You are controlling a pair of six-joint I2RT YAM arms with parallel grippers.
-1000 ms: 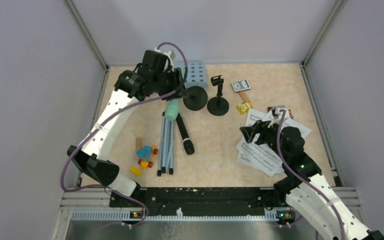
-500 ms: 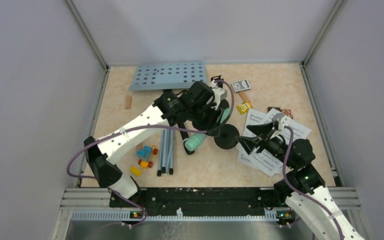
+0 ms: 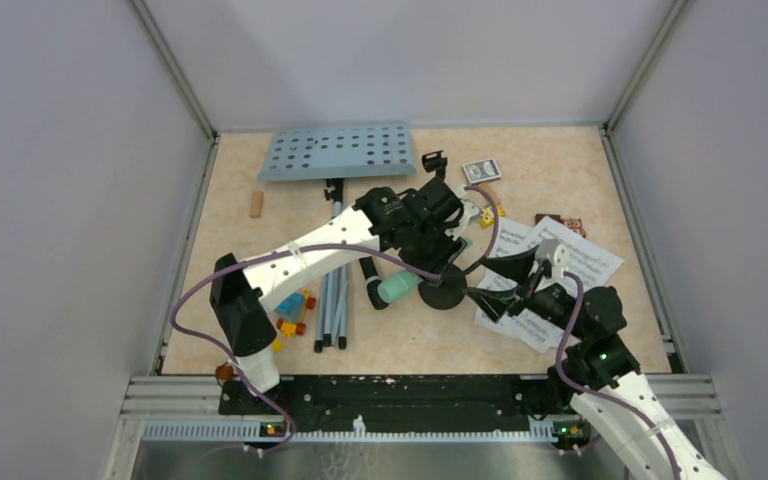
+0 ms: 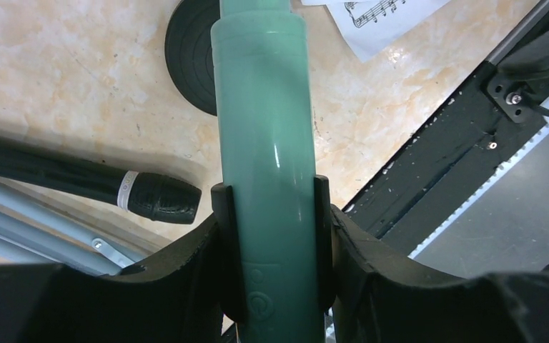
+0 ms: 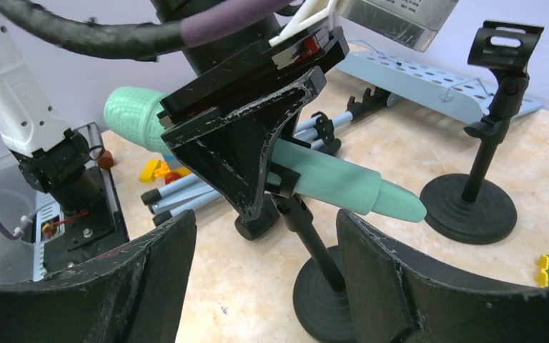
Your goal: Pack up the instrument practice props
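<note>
Left gripper (image 4: 270, 207) is clamped on the mint-green microphone (image 4: 261, 107), jaws tight around its handle. I'm holding it right over a black mic holder (image 5: 323, 289) mid-table; whether it sits in the clip, I can't tell. My right gripper (image 5: 264, 221) hangs wide open, grasping nothing, just beside that holder's base, above the sheet-music pages (image 3: 560, 262). The black microphone (image 3: 370, 280) lies beside the tripod pole (image 3: 335, 300).

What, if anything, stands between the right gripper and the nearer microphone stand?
The left gripper and its microphone partly do: the stand rises just ahead of the open right gripper. The left gripper, shut on the green microphone, hangs above at the stand's top.
</note>
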